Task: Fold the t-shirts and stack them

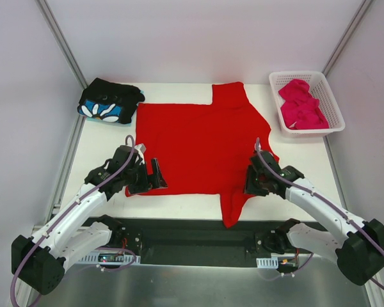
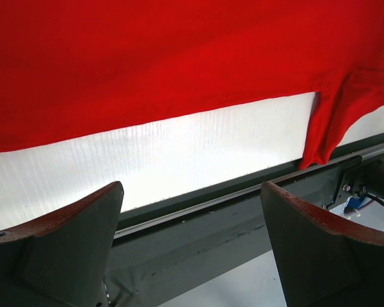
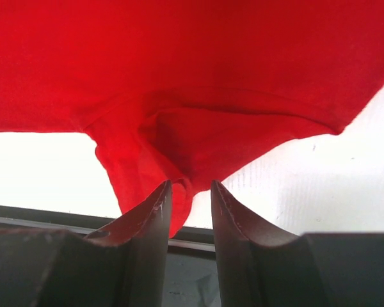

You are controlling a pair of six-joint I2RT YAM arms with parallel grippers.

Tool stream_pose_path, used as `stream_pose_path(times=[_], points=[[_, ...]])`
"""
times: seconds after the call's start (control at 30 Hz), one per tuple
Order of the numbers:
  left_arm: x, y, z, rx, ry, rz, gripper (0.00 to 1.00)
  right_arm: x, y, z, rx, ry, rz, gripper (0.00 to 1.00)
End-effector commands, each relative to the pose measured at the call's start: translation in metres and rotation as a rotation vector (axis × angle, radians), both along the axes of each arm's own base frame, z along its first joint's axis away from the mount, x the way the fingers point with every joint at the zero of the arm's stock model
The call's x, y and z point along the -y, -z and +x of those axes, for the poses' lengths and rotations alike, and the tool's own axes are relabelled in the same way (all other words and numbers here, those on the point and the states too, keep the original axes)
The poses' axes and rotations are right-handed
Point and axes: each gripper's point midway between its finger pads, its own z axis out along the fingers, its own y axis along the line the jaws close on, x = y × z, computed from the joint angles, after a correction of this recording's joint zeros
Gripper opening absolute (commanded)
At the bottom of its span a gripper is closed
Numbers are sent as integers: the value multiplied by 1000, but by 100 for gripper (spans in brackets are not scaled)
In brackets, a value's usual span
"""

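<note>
Lying in basket [image 1: 312, 132], pink t-shirt [image 1: 301, 104]; left hand [image 2: 192, 246] wide open, empty; right hand [image 3: 191, 187] slightly parted at red t-shirt [image 1: 198, 141]

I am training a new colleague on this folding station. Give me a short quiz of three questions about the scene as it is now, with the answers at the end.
1. Where is the magenta-pink t-shirt?
A. In the white basket
B. Spread flat between the two arms
C. Held up in the air
2. True or false: the left gripper is shut on the red t-shirt.
3. Which t-shirt lies folded at the far left corner of the table?

Key
1. A.
2. False: its jaws stand wide open near the hem and hold nothing.
3. The black t-shirt with the flower print.
</note>
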Motion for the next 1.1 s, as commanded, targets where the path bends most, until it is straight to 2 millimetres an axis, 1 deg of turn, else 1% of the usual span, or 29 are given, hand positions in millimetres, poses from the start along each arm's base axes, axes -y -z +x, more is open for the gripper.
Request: stream_pose_path(times=[0.0, 0.07, 0.27, 0.3, 0.33, 0.37, 0.4, 0.43, 0.57, 0.7, 0.8, 1.07], points=[[3, -2, 0, 6, 9, -9, 89, 13, -13, 10, 55, -7, -41, 35], [3, -2, 0, 6, 9, -9, 89, 15, -12, 13, 55, -12, -44, 35], [3, -2, 0, 4, 10, -10, 88, 2, -8, 17, 38, -44, 16, 37], [3, -1, 0, 3, 9, -8, 89, 0, -7, 17, 39, -52, 23, 39], [3, -1, 0, 2, 9, -7, 88, -9, -9, 16, 35, -81, 65, 41], [3, -1, 0, 1, 10, -8, 88, -13, -11, 16, 40, -99, 85, 45], [3, -1, 0, -3, 12, -7, 88, -18, -13, 14, 44, -132, 112, 52], [3, 0, 0, -3, 12, -7, 88, -21, -15, 14, 49, -148, 126, 55], [4, -1, 0, -2, 16, -8, 87, -27, -24, 11, 66, -196, 167, 60], [4, -1, 1, -2, 15, -7, 87, -25, -22, 9, 51, -203, 176, 60], [5, -3, 1, 3, 17, -11, 87, -20, -14, 8, 28, -193, 173, 58], [5, -4, 1, 3, 19, -14, 87, -14, -4, 10, -3, -169, 183, 55]])
